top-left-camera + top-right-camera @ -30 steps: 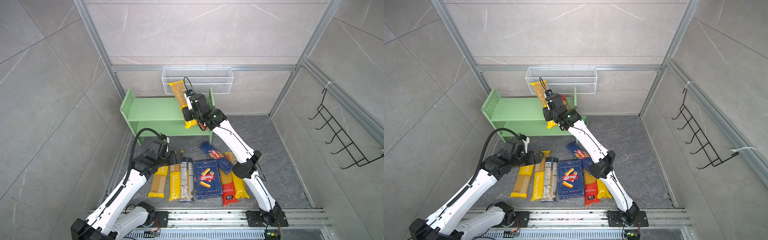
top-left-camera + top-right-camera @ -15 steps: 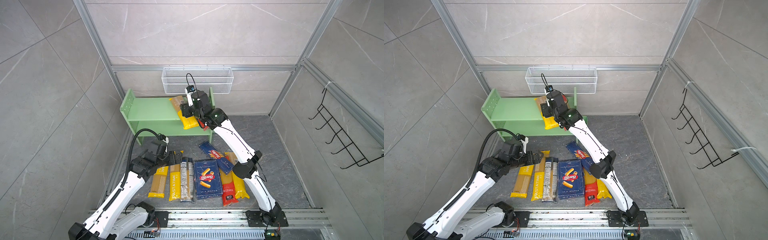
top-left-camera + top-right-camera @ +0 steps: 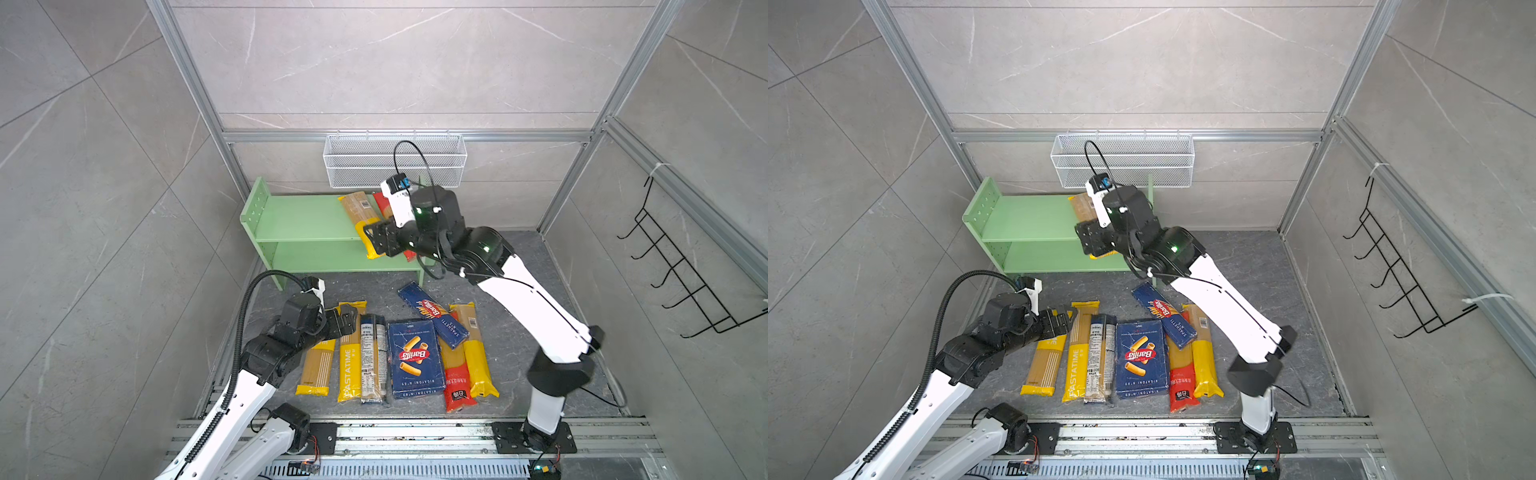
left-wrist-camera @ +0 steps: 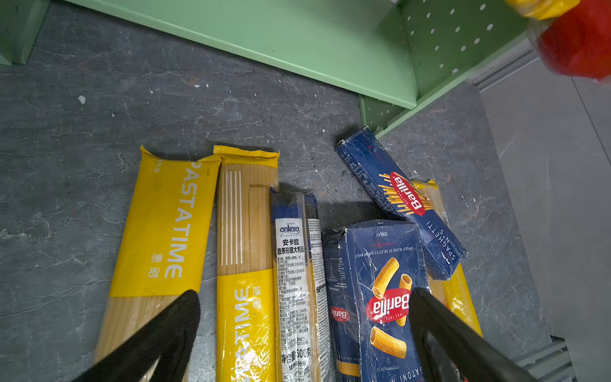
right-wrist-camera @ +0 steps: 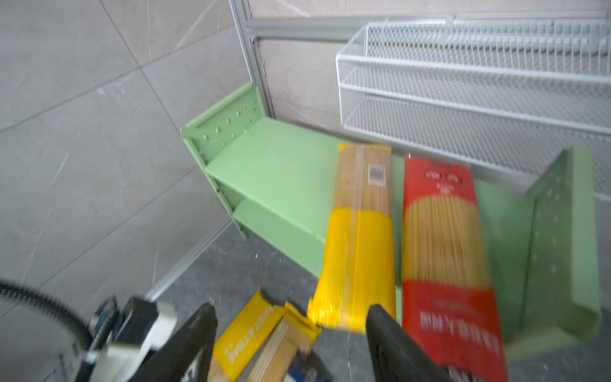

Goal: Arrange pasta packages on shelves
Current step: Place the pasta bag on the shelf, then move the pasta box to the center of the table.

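**Right gripper** (image 5: 290,309): the jaws stand apart with nothing clamped between them. It is drawing back fast, up and out from the front edge of the top board of the green shelf unit (image 3: 299,216), clear of the near end of a yellow-ended spaghetti pack (image 5: 362,211). One finger (image 5: 386,337) overlaps the corner of that yellow end in the blurred wrist view, but no contact is seen.

The pack lies flat on the top board, running front to back, and its yellow end overhangs the front edge. A red-ended spaghetti pack (image 5: 443,231) lies just beside it toward the right side panel and also overhangs.

**Left gripper** (image 4: 304,294): the jaws are spread wide and hold nothing. It hangs over the row of packs on the floor (image 3: 374,286). In its wrist view the fingers frame a PASTATIME pack (image 4: 246,231), an ankara pack (image 4: 294,264) and part of the Barilla rigatoni box (image 4: 386,297). No contact is seen.

**Edges and room:**
- On the top tier, bare green board runs from the yellow-ended pack to the left side panel.
- The lower board shows bare green in both top views.
- A white wire mesh basket (image 3: 395,162) hangs on the back wall close above the far ends of the shelved packs.
- A Barilla spaghetti box (image 4: 400,201) lies slanted on the floor near the shelf's right front leg, resting partly on other packs.
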Robot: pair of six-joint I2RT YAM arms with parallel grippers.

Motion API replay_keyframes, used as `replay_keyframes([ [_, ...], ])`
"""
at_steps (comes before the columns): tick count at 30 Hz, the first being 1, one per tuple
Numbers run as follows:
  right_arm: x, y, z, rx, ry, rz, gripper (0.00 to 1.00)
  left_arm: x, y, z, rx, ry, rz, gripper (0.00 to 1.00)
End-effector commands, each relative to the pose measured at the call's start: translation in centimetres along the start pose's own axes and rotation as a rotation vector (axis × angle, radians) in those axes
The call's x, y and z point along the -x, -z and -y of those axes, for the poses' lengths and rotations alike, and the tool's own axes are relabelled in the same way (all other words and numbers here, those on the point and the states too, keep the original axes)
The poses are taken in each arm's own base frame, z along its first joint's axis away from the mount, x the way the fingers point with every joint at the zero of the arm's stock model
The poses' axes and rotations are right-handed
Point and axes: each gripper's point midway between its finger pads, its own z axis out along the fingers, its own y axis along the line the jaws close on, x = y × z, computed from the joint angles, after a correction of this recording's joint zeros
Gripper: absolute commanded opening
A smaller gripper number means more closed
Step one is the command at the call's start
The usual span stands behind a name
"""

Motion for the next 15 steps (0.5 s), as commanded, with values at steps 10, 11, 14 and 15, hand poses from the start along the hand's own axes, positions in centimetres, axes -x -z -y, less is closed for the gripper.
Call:
replay_keyframes([
  [10, -16.6, 5.9, 4.3, -0.135, -0.214, -0.256, 0.75, 1.4, 0.2, 4.4, -0.307, 0.17, 0.108, 1.0],
  [11, -18.0, 6.3, 4.6, -0.142, -0.237, -0.275, 0.75, 1.5, 0.3, 4.2, -0.304, 0.169, 0.129, 1.0],
  [14, -22.1, 6.8, 5.1, -0.145, -0.293, -0.337, 0.75, 1.4, 0.5, 3.4, -0.25, 0.161, 0.132, 1.0],
  [15, -23.2, 6.8, 5.2, -0.145, -0.307, -0.354, 0.75, 1.4, 0.6, 3.2, -0.233, 0.153, 0.132, 1.0],
])
